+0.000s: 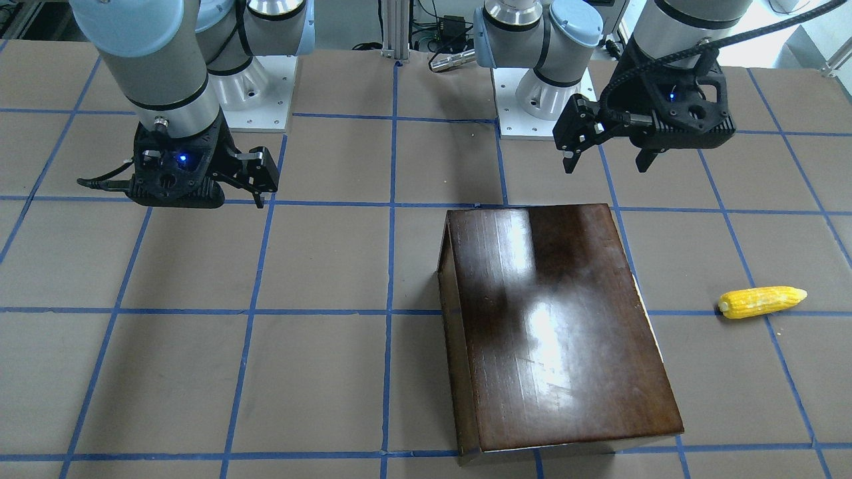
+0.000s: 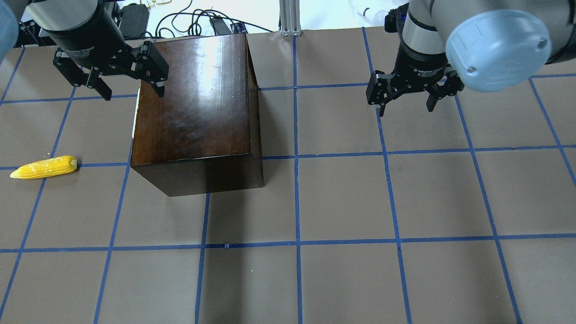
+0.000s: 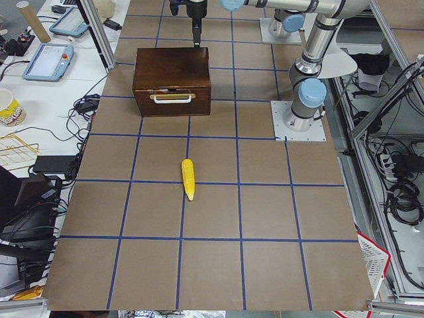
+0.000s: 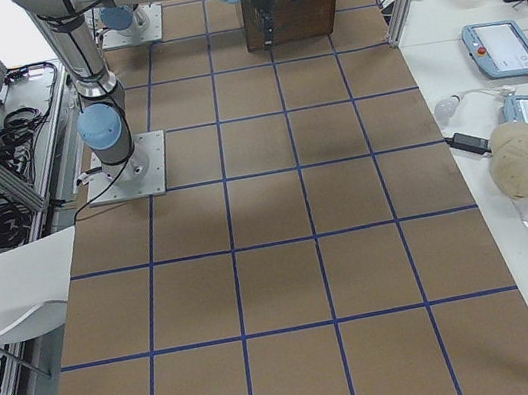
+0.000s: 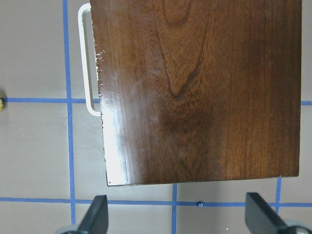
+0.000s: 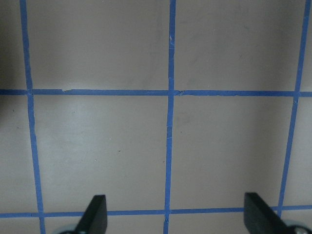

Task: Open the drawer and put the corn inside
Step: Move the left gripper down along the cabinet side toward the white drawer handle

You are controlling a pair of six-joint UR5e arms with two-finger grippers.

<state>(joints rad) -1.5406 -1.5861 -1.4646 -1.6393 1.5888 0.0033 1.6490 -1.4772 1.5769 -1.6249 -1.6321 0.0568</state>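
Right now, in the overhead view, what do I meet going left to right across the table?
corn → wooden box → right gripper. The left gripper, fingers open, overlaps the box's left edge in this view, so its place in the order is unclear and I leave it out.

Bright, even overhead light. You get white glare on the glossy box [image 1: 546, 319] top and soft shadows on the table [image 2: 342, 202]. Focus is sharp.
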